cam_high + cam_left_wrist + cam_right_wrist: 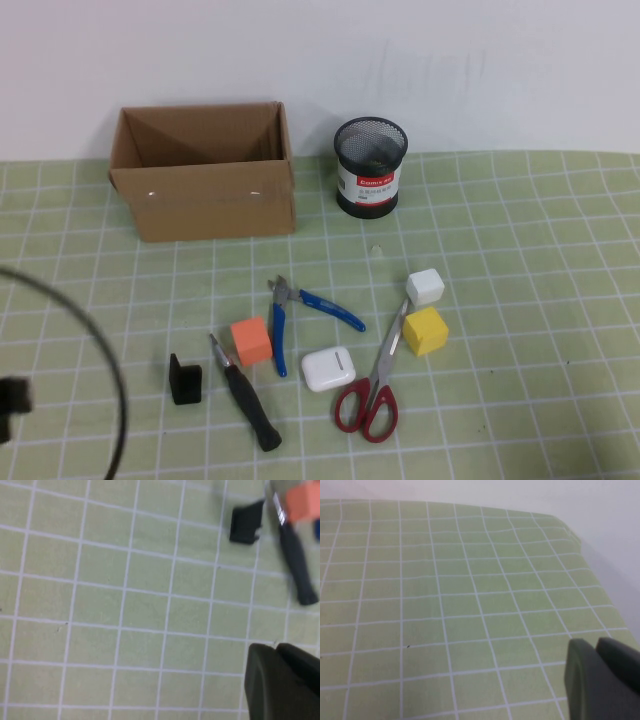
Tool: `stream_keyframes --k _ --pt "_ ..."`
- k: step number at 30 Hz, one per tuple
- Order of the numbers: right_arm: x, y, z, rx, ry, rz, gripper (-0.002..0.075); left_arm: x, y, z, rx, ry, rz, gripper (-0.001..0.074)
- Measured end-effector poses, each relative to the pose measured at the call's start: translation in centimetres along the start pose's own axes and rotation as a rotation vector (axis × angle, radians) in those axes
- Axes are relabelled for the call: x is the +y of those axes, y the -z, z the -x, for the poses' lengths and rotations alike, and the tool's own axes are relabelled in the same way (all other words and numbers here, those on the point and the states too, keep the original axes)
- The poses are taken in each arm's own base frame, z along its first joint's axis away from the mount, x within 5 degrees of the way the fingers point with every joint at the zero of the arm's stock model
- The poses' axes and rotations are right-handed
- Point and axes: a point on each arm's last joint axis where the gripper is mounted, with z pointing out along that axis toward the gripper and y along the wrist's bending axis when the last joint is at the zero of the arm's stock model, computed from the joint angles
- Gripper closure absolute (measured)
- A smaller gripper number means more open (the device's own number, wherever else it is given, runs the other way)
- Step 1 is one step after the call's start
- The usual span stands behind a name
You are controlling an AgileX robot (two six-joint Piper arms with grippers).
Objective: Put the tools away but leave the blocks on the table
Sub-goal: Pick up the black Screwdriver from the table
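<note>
While lying mid-counter (520,250): red scissors (383,358), light and stiff, best pinched near the pivot; blue pliers (330,308), heavier, by the handles; black screwdriver (250,400), apt to roll, by its handle. Left tool (280,685) at near-left edge, right tool (602,680) over bare counter; both shut and empty.

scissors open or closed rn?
Closed. The red-handled scissors lie flat on the table, blades together in one line, beside the yellow block. Left gripper and right gripper are away from them.

Matt cardboard box (205,185), black wire-mesh metal cup (371,166), glossy white plastic case (328,368)
</note>
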Motion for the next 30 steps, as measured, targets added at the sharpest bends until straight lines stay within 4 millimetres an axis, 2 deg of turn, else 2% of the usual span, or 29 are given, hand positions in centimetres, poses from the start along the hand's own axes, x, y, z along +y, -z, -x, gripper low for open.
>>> stream_keyframes --k 6,11,16,22,25,27,29,30 --pt "0.0 0.0 0.0 0.0 0.0 0.0 0.0736 -1.5 -3.7 3.2 0.117 -0.09 -0.077 0.0738" --pt "0.0 0.0 0.0 0.0 0.0 0.0 0.0736 -4.0 -7.7 4.2 0.168 -0.159 -0.115 0.0738" --pt "0.0 0.0 0.0 0.0 0.0 0.0 0.0736 -8.6 -11.1 4.2 0.279 -0.252 -0.135 0.0738" --pt "0.0 0.0 0.0 0.0 0.0 0.0 0.0736 -14.5 -13.7 4.4 0.329 -0.359 -0.144 0.0738" --pt "0.0 0.0 0.0 0.0 0.0 0.0 0.0736 -16.6 -14.8 4.0 0.349 -0.413 -0.149 0.0734" --pt "0.0 0.0 0.0 0.0 0.0 0.0 0.0736 -17.3 -15.5 3.9 0.36 -0.46 -0.153 0.0706" --pt "0.0 0.0 0.0 0.0 0.0 0.0 0.0736 -17.5 -16.4 3.9 0.376 -0.489 -0.151 0.0643" --pt "0.0 0.0 0.0 0.0 0.0 0.0 0.0736 -17.5 -16.8 3.9 0.386 -0.496 -0.145 0.0581"
